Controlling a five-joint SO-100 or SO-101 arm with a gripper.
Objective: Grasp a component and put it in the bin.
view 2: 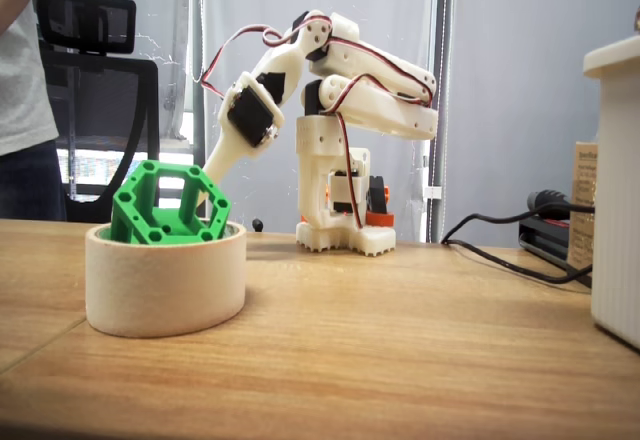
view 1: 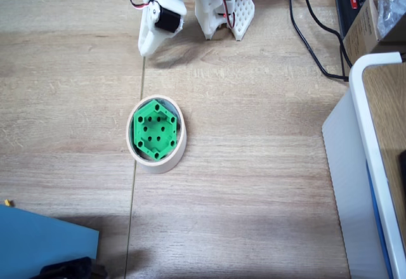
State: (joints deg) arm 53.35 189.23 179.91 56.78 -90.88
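The green block (view 1: 154,132) sits inside the roll of tape (view 1: 181,144) that serves as the bin, near the middle of the wooden surface (view 1: 254,184). From above, its holed face looks up through the ring, filling most of the opening. From the side view the block (view 2: 166,203) is clearly not flat: it leans, one edge down in the core and the other propped on the rim, so a good part stands above the roll (view 2: 165,280). My guess is that the opening is only slightly wider than the block, so it wedged at a tilt rather than dropping level. Still, it looks settled, and I would judge the placing done.

The arm is folded back toward its base (view 2: 340,235) at the far edge of the surface, well apart from the roll. The end effector (view 2: 215,165) points down and toward the roll, hanging free with nothing in it; its fingers are together. That drawn-back pose reads to me as a rest position, clear of the block.

Further out, black cables (view 1: 311,44) trail along the far right, a white-rimmed container (view 1: 374,139) stands at the right edge, and a blue sheet (view 1: 44,241) lies at the near left corner. A person (view 2: 25,90) stands at the left in the side view.
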